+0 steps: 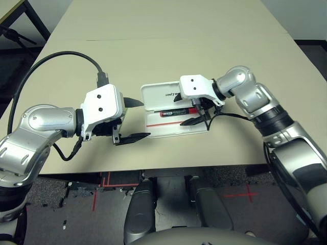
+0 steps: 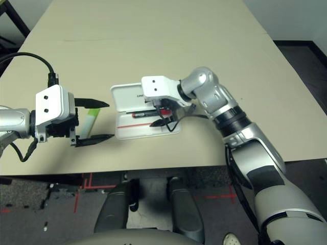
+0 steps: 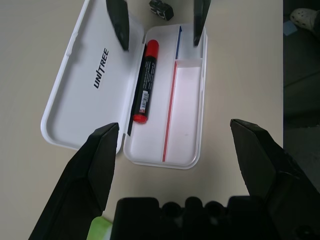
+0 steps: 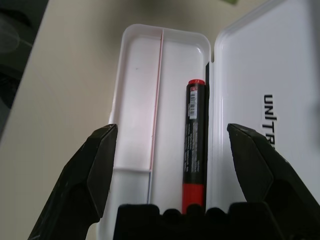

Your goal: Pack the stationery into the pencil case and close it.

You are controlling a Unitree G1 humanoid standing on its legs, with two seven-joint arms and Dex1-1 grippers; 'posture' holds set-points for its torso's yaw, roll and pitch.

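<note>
Because its lid lies swung flat, the pencil case [image 1: 176, 115] on the table [image 1: 168, 46] takes items from above. The left end effector [image 1: 134, 120] waits wide open and empty beside the highlighter [image 2: 90, 120]; farther off, the right end effector [image 1: 196, 113] gapes empty over the red marker [image 3: 145, 82] lying inside.

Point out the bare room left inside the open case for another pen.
In the pencil case, the red marker lies along the hinge side beside the lid. Free: the strip between the marker and the thin red line, and the outer compartment beyond that line. Crowded: the far end, where the open right gripper hovers beside a small dark clip.
</note>
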